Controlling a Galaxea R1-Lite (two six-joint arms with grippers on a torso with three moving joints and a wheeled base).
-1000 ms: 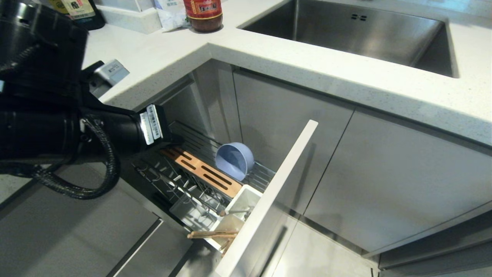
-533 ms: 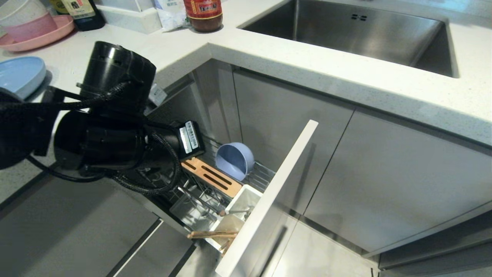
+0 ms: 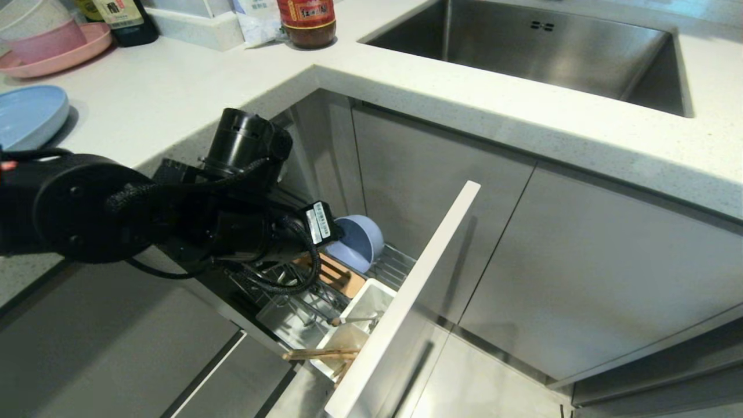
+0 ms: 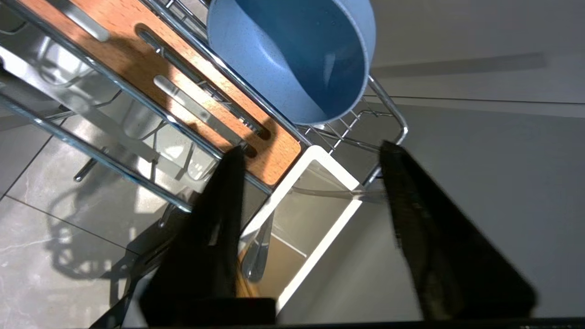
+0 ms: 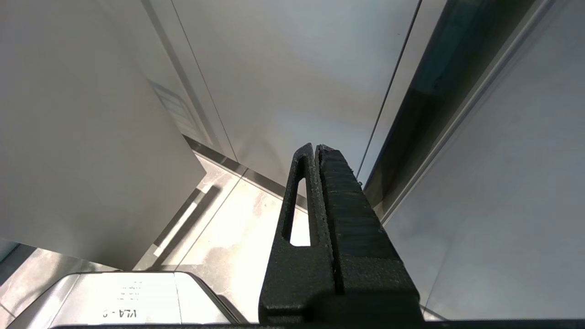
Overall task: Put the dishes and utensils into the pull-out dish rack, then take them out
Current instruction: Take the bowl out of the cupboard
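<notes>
Since earlier frame, my left arm has swung down off counter into pull-out chrome wire dish rack (image 3: 383, 261); light blue oval plastic plate (image 3: 26, 119) now uncovered on white countertop (image 3: 174, 81). Left gripper (image 4: 311, 151) jaws spread apart, empty, hovering over white plastic cutlery cup (image 4: 315, 219), just beside round blue-grey plastic bowl (image 3: 357, 241) tilted on its side in rack. Silver metal spoon (image 4: 256, 256) and light wooden chopsticks (image 3: 319, 353) lie in cup. Right gripper (image 5: 315, 151) clenched, parked by cabinet doors
</notes>
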